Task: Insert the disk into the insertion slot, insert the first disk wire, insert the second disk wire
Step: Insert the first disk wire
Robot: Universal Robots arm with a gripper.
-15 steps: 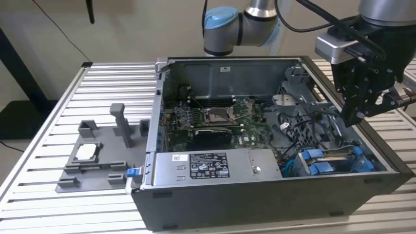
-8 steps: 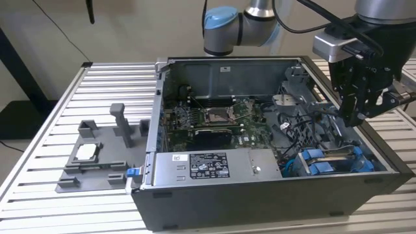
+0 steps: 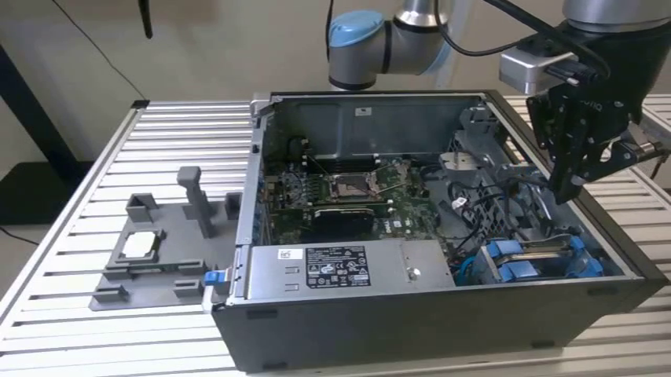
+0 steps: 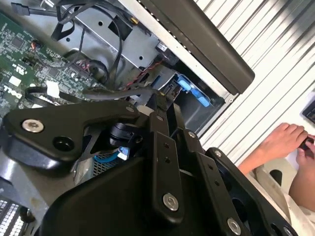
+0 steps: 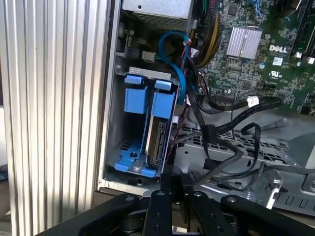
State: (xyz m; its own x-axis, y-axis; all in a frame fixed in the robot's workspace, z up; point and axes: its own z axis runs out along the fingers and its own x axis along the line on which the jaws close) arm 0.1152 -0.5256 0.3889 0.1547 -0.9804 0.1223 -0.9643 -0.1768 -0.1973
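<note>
disk (image 5: 158, 142) sits in the insertion slot (image 5: 118, 129), connector edge exposed, so looks like you're on the first wire. gripper (image 5: 176, 184) hangs by the black cables (image 5: 231, 129), jaws pinched together; can't tell if they hold one. next needs the plug squared to that edge.

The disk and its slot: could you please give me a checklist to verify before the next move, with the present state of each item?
1. The disk sits in the insertion slot, between blue rails: ok.
2. The disk's connector has a cable plugged in: not ok, it looks bare.
3. The tool is close to the slot's open end: ok.
4. Something is held in the tool: cannot tell.
5. The black cables are away from the slot: not ok, they loop beside it.
6. The person's hand is outside the computer case: ok.
</note>
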